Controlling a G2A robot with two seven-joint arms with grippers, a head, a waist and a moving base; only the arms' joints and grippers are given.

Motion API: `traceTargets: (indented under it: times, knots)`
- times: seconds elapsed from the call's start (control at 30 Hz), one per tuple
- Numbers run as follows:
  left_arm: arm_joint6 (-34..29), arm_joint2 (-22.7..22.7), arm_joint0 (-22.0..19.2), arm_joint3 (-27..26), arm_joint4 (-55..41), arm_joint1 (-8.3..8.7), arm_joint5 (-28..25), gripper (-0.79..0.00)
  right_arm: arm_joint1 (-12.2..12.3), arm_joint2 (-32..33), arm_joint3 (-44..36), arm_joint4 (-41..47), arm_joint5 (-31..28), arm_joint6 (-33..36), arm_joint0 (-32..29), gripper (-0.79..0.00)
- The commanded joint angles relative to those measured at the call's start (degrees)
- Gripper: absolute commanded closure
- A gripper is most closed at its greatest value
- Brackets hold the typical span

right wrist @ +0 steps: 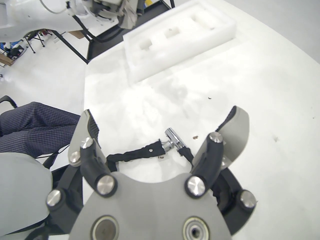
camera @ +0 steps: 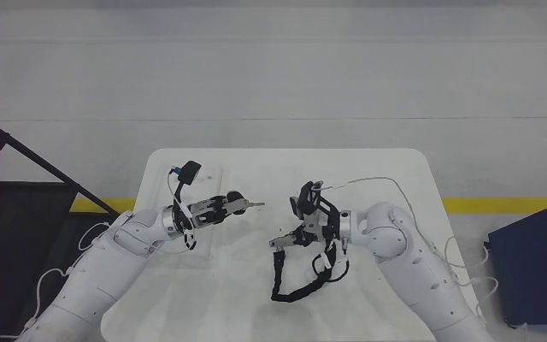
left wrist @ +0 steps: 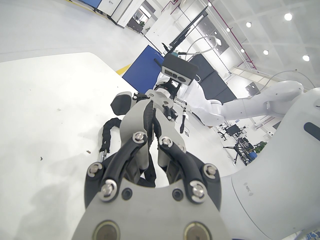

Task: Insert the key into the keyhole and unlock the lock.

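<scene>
1. My left end effector (left wrist: 150, 111) was clamped fully closed, pads together, and was raised above the worktop (camera: 376, 179). In the top view a thin metal blade projected from its tips, and I judged this to be the key (camera: 255, 204).
2. My right end effector (right wrist: 161, 112) was spread wide and gripped nothing. It was raised well above the worktop, pointing nearly level, with the chrome lock head (right wrist: 172, 139) below its fingers, neither touching it.
3. The chain lock lay looped on the worktop in its black fabric sleeve. The key pointed toward my right arm's side and stood apart from the lock head, with no contact.
4. A white foam tray (right wrist: 180, 46) sat on the worktop near my left arm.
5. Assessment: the key was in hand, so pickup was complete. Outstanding items were steadying the lock head, inserting the key, and turning it. I could not make out where the keyhole faced.
</scene>
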Motion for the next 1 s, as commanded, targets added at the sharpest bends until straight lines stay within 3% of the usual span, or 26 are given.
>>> traceTargets:
  times: [0.0,0.07,0.1,0.13,0.2,0.27,0.3,0.5,0.77,0.83,0.87,0.97]
  knots:
    - [0.0,0.0,0.0,0.0,0.0,0.00,0.0,0.000,0.1,-0.1,0.0,2.7,-0.2,0.7,0.6,-0.785]
    - [0.0,0.0,0.0,0.0,0.0,0.00,0.0,0.000,0.0,-0.3,0.6,5.8,-0.3,1.5,1.6,-0.785]
    - [0.0,0.0,0.0,0.0,0.0,0.00,0.0,0.000,0.0,-0.6,1.1,7.5,-0.4,2.0,2.3,-0.745]
    - [0.0,0.0,0.0,0.0,0.0,0.00,0.0,0.000,-0.1,-0.8,1.6,9.0,-0.1,2.5,3.1,-0.606]
    - [0.0,0.0,0.0,0.0,0.0,0.00,0.0,0.000,-0.2,-1.7,2.6,11.5,0.8,3.9,4.8,-0.468]
    - [0.0,0.0,0.0,0.0,0.0,0.00,0.0,0.000,-0.5,-2.7,3.6,13.3,1.7,4.5,6.4,-0.437]
    - [0.0,0.0,0.0,0.0,0.0,0.00,0.0,0.000,-0.7,-3.2,4.3,14.6,1.9,4.5,7.1,-0.366]
    - [0.0,0.0,0.0,0.0,0.0,0.00,0.0,0.000,-1.7,-6.2,7.4,16.7,2.6,3.9,10.7,-0.302]
    - [0.0,0.0,0.0,0.0,0.0,0.00,0.0,0.000,-1.5,-6.4,7.4,15.9,1.1,2.6,10.6,-0.200]
    - [0.0,0.0,0.0,0.0,0.0,0.00,0.0,0.000,-1.3,-6.1,6.7,15.4,0.5,2.5,10.1,-0.111]
    - [0.0,0.0,0.0,0.0,0.0,0.00,0.0,0.000,-1.2,-6.0,6.3,15.3,0.4,2.5,9.8,-0.006]
    - [0.0,0.0,0.0,0.0,0.0,0.00,0.0,0.000,-1.0,-5.7,5.5,15.3,0.4,2.5,9.3,0.000]
